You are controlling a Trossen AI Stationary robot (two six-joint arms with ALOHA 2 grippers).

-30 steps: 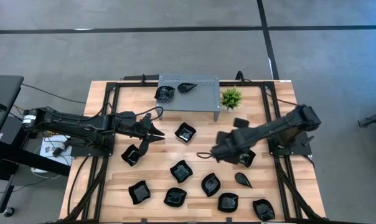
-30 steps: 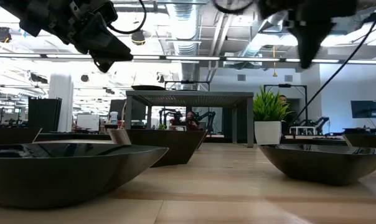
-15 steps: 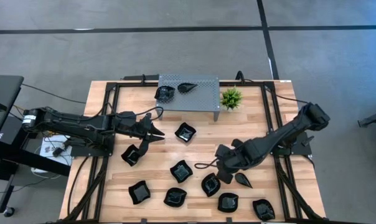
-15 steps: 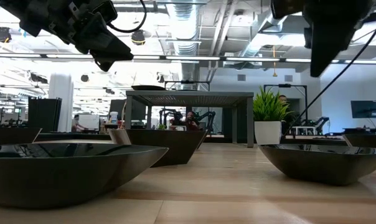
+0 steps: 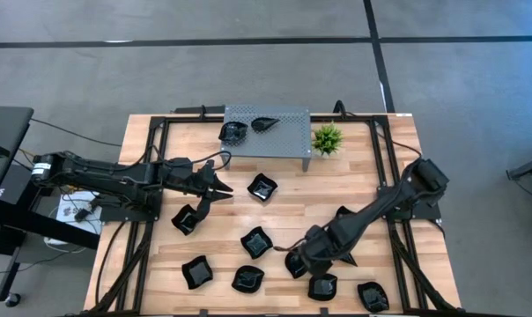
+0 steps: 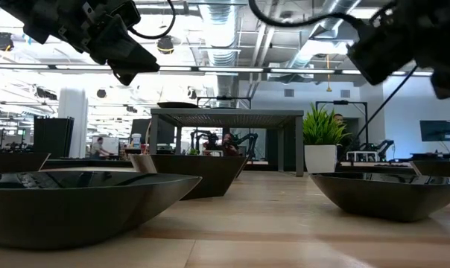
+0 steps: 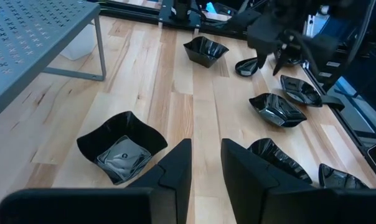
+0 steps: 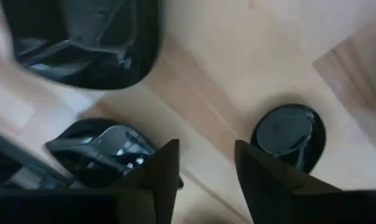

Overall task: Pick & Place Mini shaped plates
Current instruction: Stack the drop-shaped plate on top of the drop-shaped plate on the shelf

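Several glossy black mini shaped plates lie on the wooden table, among them a wavy square [image 5: 262, 187], one [image 5: 256, 243] near the middle and one [image 5: 322, 286] by the near edge. Two more [image 5: 233, 131] sit on the grey perforated stand [image 5: 284, 139]. My right gripper [image 5: 301, 260] points down, open, just above the wood; in the right wrist view it [image 8: 206, 165] hangs between a wavy plate [image 8: 101, 155] and a round plate [image 8: 289, 135]. My left gripper [image 7: 205, 167] hovers open at mid-left [image 5: 220, 187], beside a wavy plate [image 7: 121, 148].
A small green plant [image 5: 327, 138] stands right of the stand. Black frame rails [image 5: 157, 158] run along the table's left and right sides. Bare wood [image 5: 284, 207] lies between the stand and the near cluster of plates.
My right gripper has swung from the table's middle right toward the near edge. It has also sunk and tipped over until it points down among the near plates. The left arm has kept still.
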